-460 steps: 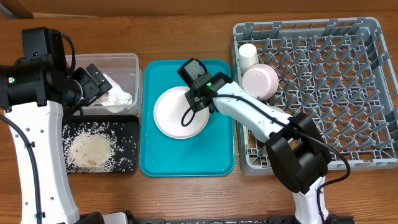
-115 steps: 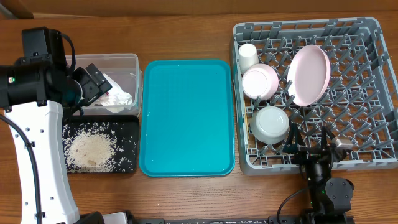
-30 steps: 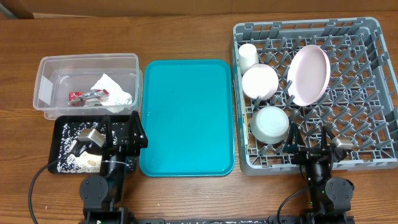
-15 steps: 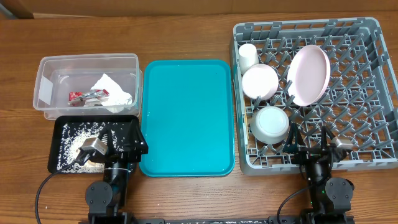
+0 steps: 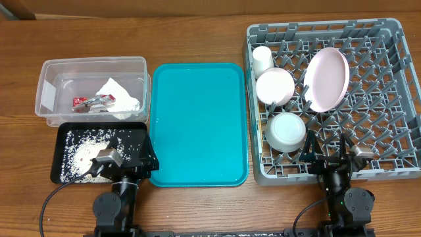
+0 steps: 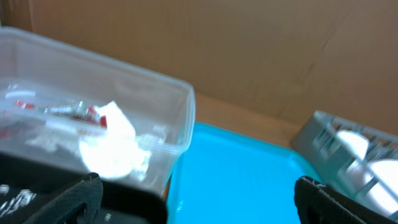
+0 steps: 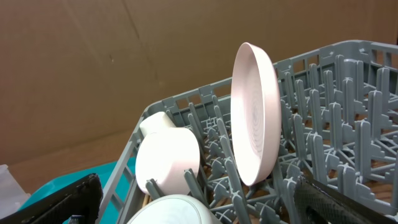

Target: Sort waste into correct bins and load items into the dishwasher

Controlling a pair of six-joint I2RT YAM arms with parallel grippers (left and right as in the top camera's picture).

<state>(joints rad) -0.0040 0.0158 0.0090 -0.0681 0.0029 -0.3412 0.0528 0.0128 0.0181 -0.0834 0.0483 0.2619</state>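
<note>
Left hand (image 6: 196,194) wide, empty — right hand (image 7: 196,200) wide, empty; pink plate (image 5: 327,79) upright in grey rack (image 5: 329,27).

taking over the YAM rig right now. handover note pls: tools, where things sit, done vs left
Left tool: open, empty, raised above the near edge of the black tray.
Right tool: open, empty, at the near edge of the dish rack.
Clear tub holds the napkin and red wrapper. Rice is in the black tray.
The rack holds the pink plate on edge, white cup, and two bowls.
Teal tray: nothing on it.
Done: waste sorted, dishes racked.
Left: chopsticks, which I cannot spot in any view.
</note>
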